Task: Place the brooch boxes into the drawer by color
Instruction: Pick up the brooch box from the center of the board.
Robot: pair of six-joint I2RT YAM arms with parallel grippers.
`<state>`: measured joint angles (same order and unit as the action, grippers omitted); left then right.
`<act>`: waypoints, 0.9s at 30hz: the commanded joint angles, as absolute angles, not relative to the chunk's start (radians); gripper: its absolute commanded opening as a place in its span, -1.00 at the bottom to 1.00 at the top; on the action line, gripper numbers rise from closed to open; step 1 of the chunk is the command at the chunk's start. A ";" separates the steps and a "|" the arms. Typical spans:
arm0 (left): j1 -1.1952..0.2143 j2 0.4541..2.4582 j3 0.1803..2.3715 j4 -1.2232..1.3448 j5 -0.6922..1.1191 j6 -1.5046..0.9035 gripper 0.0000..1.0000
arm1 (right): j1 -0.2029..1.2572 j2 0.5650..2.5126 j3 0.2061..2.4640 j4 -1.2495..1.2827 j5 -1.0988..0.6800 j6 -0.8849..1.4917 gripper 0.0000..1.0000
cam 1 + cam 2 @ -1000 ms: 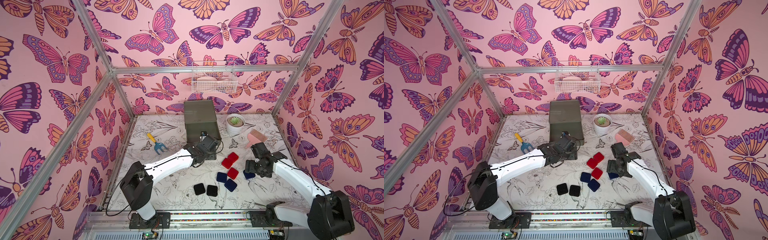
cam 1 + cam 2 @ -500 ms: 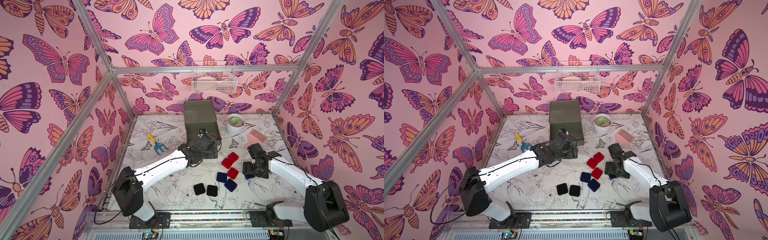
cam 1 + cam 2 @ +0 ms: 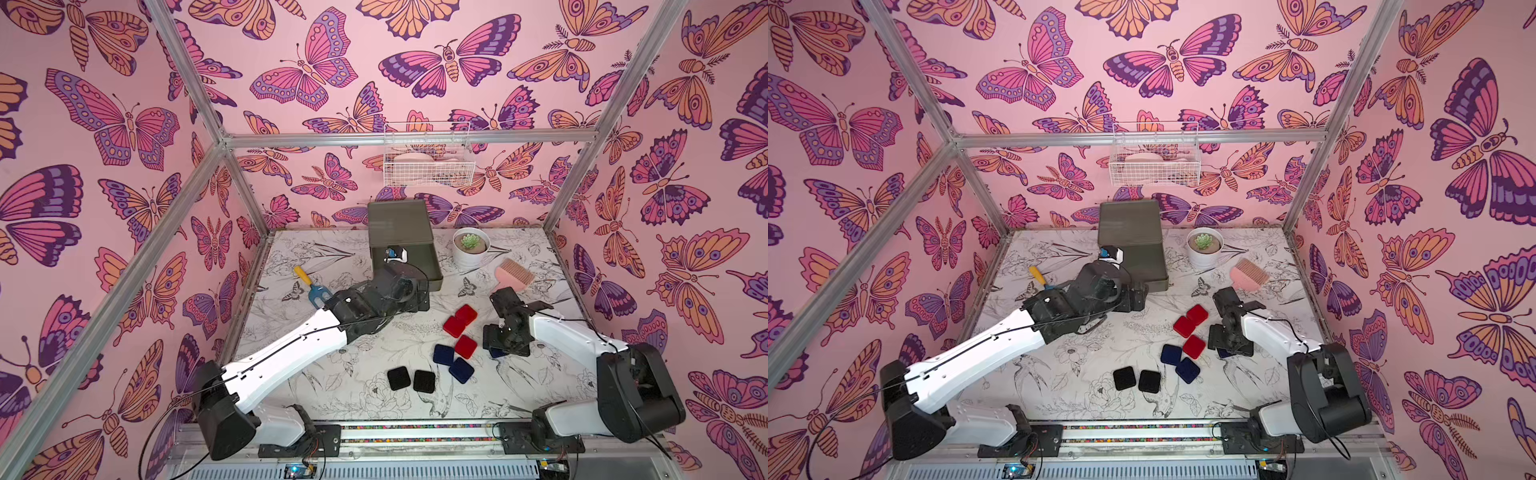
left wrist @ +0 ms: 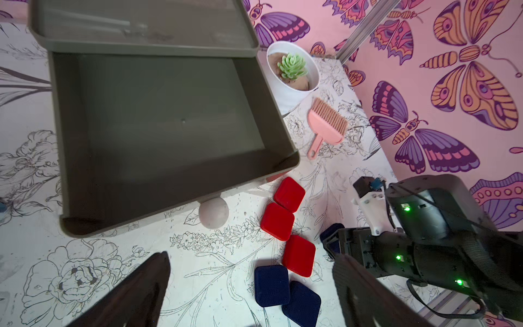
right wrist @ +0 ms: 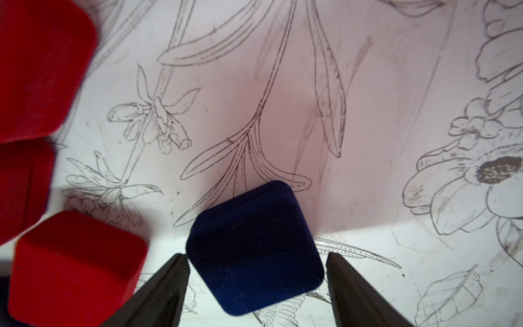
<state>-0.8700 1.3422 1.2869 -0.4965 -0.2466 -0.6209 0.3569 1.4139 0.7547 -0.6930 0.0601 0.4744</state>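
Note:
The drawer [image 3: 399, 224] stands at the back, its grey top tier [image 4: 169, 127] pulled out and empty, white knob [image 4: 213, 212] in front. My left gripper [image 4: 252, 256] hovers open before the knob, holding nothing. Three red brooch boxes [image 3: 465, 314] [image 3: 453, 327] [image 3: 465, 347], two navy ones [image 3: 443, 354] [image 3: 461, 370] and two black ones [image 3: 399, 378] [image 3: 424, 381] lie on the table. My right gripper [image 5: 254, 257] is low and open, a finger on each side of a third navy box [image 5: 249, 226], with slim gaps.
A white pot with a succulent [image 3: 469, 247] and a pink brush [image 3: 513, 276] sit right of the drawer. A yellow-handled blue fork tool [image 3: 307, 282] lies to its left. A white wire basket [image 3: 428, 166] hangs on the back wall.
The left gripper's jaws have spread wide near the knob. The right gripper has moved left and down over the navy box, and its jaws have narrowed a little.

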 commanded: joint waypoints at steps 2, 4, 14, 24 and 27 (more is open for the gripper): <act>-0.811 1.300 1.233 -0.512 -0.243 -0.606 0.93 | 0.365 1.441 0.774 -0.689 0.049 0.457 0.55; -0.777 1.281 1.212 -0.512 -0.225 -0.612 0.93 | 0.365 1.454 0.776 -0.684 0.039 0.452 0.45; -0.652 1.173 1.137 -0.513 -0.164 -0.610 0.93 | 0.367 1.447 0.792 -0.697 0.042 0.447 -0.09; -0.593 1.146 1.120 -0.524 -0.129 -0.598 0.93 | 0.382 1.314 0.899 -0.815 0.074 0.447 -0.14; -0.555 1.127 1.112 -0.528 -0.112 -0.593 0.93 | 0.400 1.285 0.998 -0.870 0.083 0.444 -0.15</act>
